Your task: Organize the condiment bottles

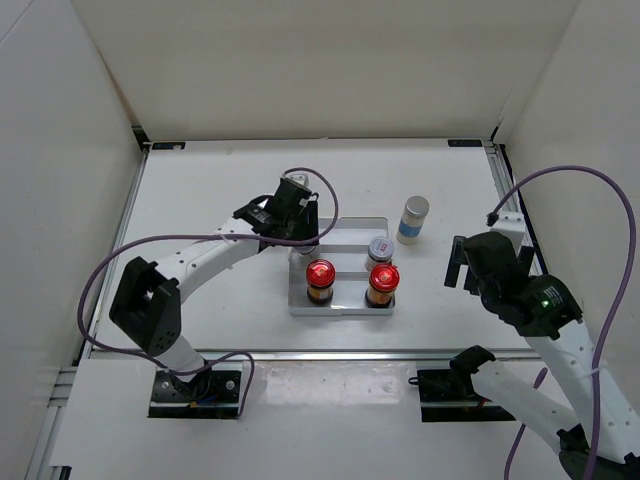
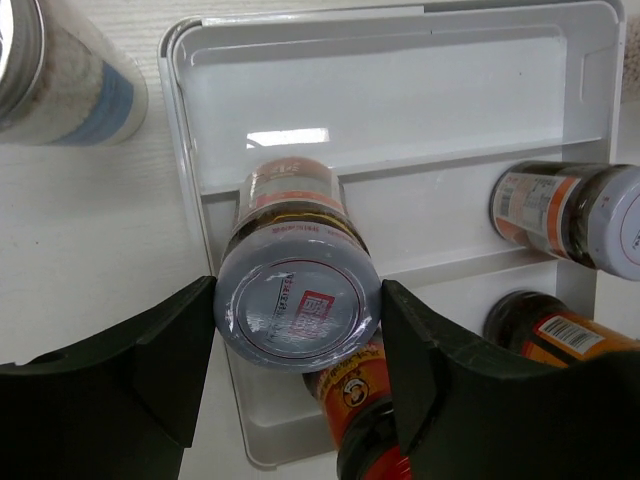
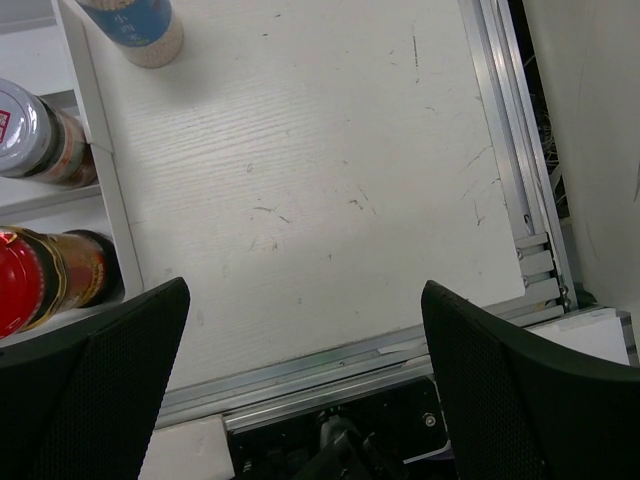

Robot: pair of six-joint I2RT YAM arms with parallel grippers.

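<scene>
Bottles are standing in and beside a white ridged tray (image 1: 345, 308) in the overhead view; an amber bottle (image 1: 320, 280) with a red cap is sitting at the near left and a second amber bottle (image 1: 383, 283) at the near right; a short silver-lidded jar (image 1: 379, 250) is standing just behind the latter; a white-and-blue bottle (image 1: 413, 219) with a grey cap is standing on the table (image 1: 200, 200) beside the tray's far right corner; four are showing here. The left gripper (image 1: 303, 245) is hanging over the tray's left end; the right gripper (image 1: 457, 262) is hovering apart from the tray, to its right.

Left wrist camera: the fingers (image 2: 170, 350) are pinching a second silver-lidded jar (image 2: 297, 320) by its lid, at the ridge bounding the far compartment; I cannot tell whether it is resting or lifted; a second white-and-blue bottle (image 2: 60, 70) is standing outside the far left corner.

Right wrist camera: the fingers (image 3: 100, 380) are spreading wide with only table showing between them; a metal rail (image 3: 500, 150) is edging that stretch on the right.
</scene>
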